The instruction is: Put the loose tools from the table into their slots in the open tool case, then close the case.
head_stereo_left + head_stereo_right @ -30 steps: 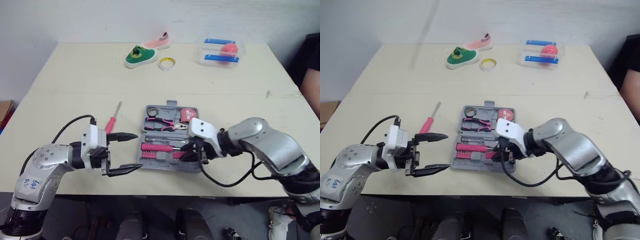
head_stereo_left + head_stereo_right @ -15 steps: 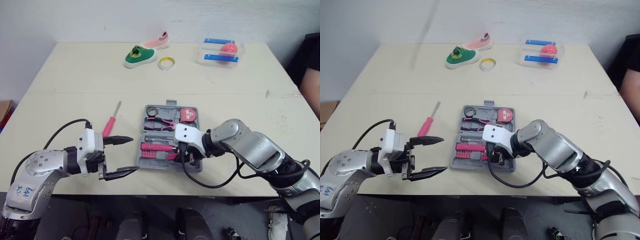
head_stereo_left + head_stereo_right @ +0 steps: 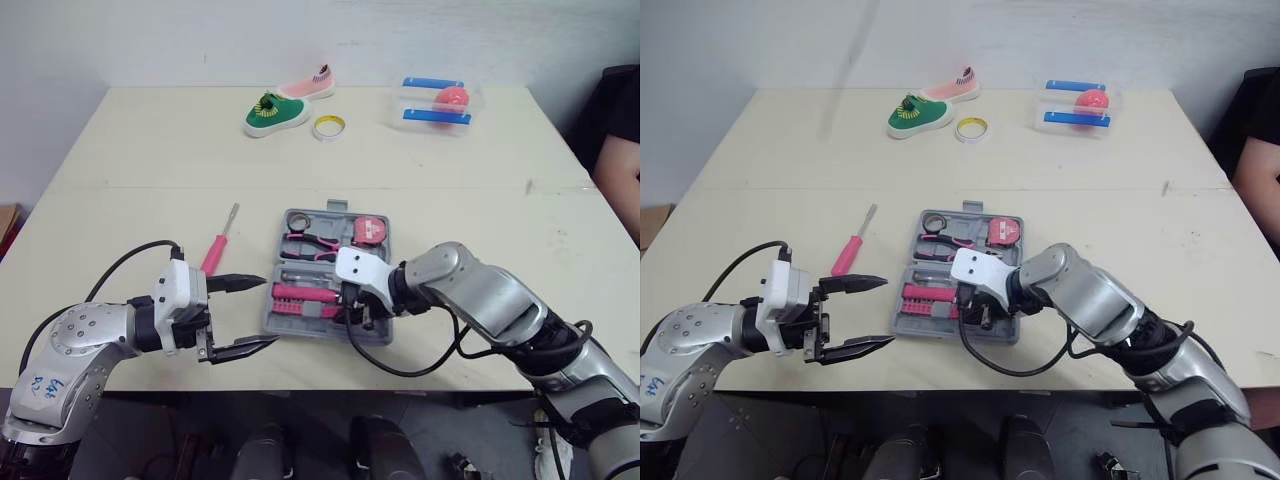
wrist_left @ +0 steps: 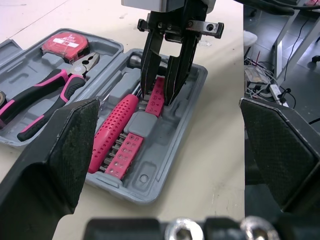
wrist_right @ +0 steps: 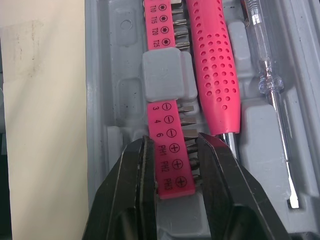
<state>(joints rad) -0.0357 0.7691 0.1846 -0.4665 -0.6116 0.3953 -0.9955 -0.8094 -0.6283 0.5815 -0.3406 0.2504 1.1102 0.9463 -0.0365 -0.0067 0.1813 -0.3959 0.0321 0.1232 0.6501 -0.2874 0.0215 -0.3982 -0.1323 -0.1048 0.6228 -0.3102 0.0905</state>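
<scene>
The grey tool case [image 3: 290,322] lies open in the middle of the table, holding pink-handled pliers [image 3: 312,245], a tape measure [image 3: 372,231] and a pink driver handle [image 5: 212,75]. My right gripper [image 3: 357,312] points down into the case's near half, shut on the pink bit holder [image 5: 167,150], one finger [image 5: 131,200] on each long side. A loose red screwdriver [image 3: 216,248] lies on the table left of the case. My left gripper [image 3: 266,312] hovers open at the case's near left corner, below the screwdriver, holding nothing.
At the table's far side lie a green shoe [image 3: 272,111], a pink shoe [image 3: 311,82], a tape roll [image 3: 326,127] and a clear box with a pink ball [image 3: 438,102]. A person [image 3: 620,150] sits at the right edge. The table's front edge runs just below both grippers.
My right gripper has slid left along the case's near half onto the bit holder. The left gripper stayed open and drew back slightly toward the front edge. The view shifted a little.
</scene>
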